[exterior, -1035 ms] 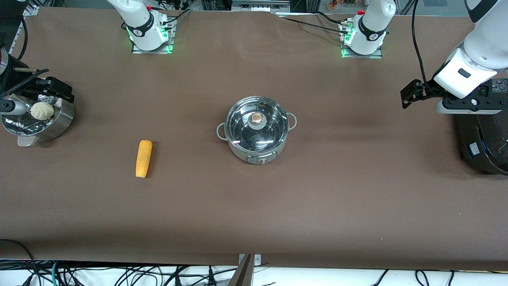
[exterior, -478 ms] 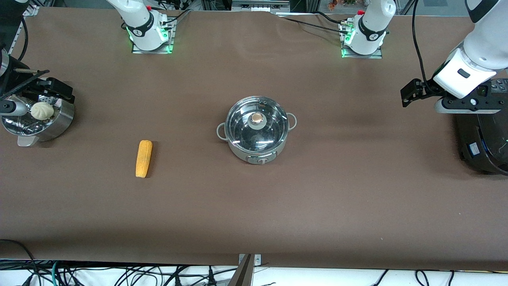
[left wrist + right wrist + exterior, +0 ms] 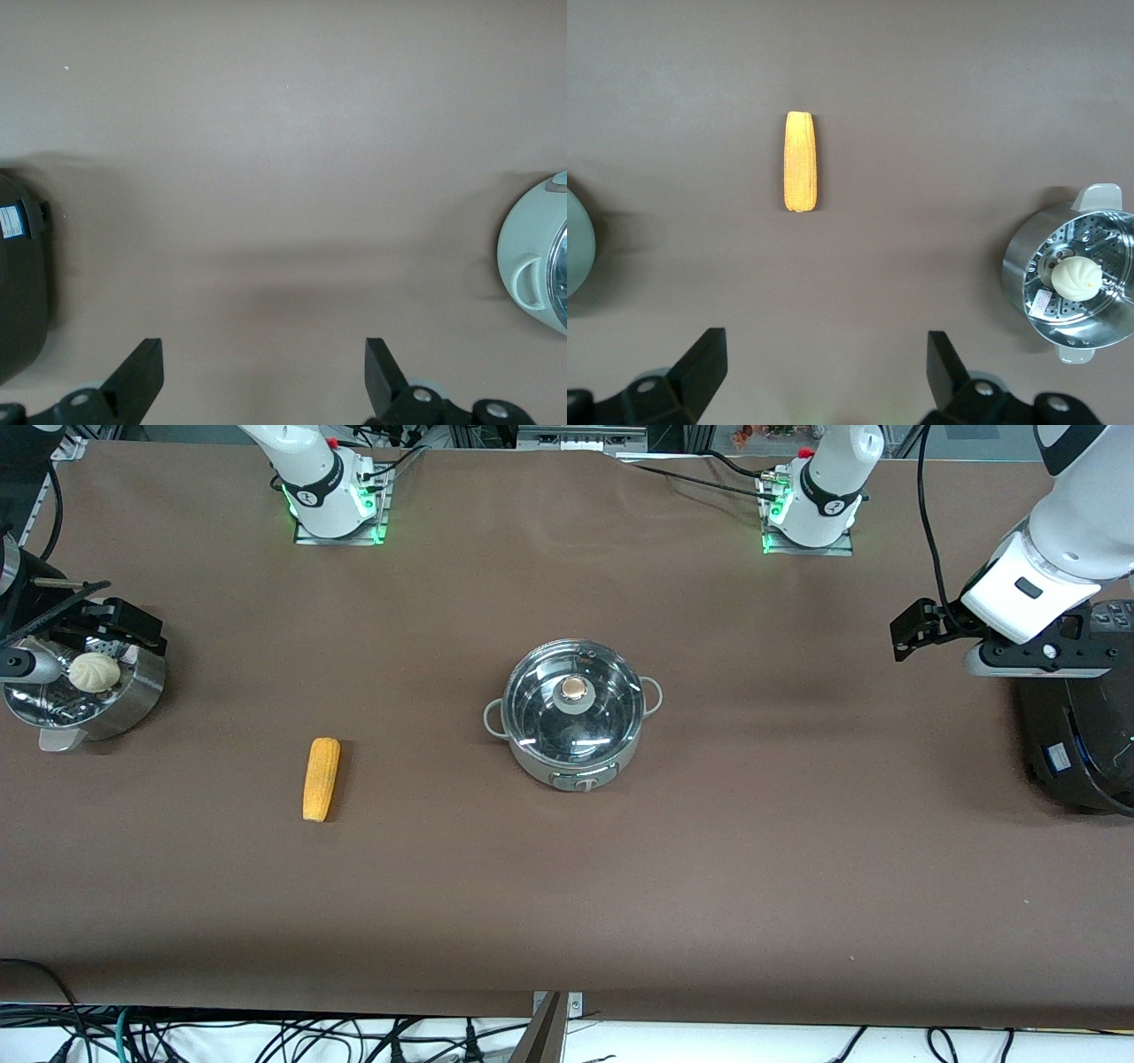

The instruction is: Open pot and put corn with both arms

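Corn lies on the brown worktop, toward the right arm's end from the pale mint pot; it looks hard, bumpy and light, best pinched across its middle. The pot's smooth glass lid could break, so lift it by the brass knob. The left gripper hangs open over bare worktop beside the black cooker, the right gripper open over the steamer basket.

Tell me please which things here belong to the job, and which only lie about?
Belong to the job:
- round pale mint pot, glass lid on
- tapered yellow-orange corn cob
- left gripper, open
- right gripper, open

Only lying about:
- perforated steel steamer basket holding a pale bun
- large black rounded cooker
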`<state>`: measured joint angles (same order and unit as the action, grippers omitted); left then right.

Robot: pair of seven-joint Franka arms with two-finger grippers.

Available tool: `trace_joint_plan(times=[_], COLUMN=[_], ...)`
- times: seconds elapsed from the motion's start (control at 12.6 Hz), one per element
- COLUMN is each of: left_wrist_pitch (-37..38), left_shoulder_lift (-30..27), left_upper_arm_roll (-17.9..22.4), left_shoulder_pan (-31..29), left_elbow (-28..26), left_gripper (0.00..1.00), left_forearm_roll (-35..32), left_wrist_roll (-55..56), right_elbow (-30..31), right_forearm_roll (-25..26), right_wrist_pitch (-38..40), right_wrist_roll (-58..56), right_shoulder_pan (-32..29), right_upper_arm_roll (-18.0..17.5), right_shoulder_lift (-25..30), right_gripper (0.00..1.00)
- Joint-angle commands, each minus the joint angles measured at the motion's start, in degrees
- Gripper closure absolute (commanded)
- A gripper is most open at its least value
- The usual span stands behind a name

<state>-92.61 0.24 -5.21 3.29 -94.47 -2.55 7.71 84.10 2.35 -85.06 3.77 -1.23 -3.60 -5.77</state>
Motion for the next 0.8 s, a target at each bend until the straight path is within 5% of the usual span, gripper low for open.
trace_joint_plan(times=[0.0,0.72], left_wrist_pitch=[1.5,4.8], left_shoulder_lift=[0.0,0.4], left_upper_arm_roll=[0.1,0.0], left_shoulder_pan=[0.3,0.5], left_elbow=[1.1,1.0], left_gripper=[0.0,0.0], left_forearm_roll=[-0.8,-0.8], left_wrist_roll=[0.0,-0.1], right_elbow=[-1.7,-1.5], right_forearm_roll=[-0.2,1.3], right_wrist_pitch=[0.6,0.1], right_wrist_roll=[-0.8,0.3], right_shoulder_pan=[-0.6,-0.4], right_upper_arm_roll=[-0.4,-0.4], right_shoulder_lift=[-0.7,-0.8], right_gripper=[0.0,0.0])
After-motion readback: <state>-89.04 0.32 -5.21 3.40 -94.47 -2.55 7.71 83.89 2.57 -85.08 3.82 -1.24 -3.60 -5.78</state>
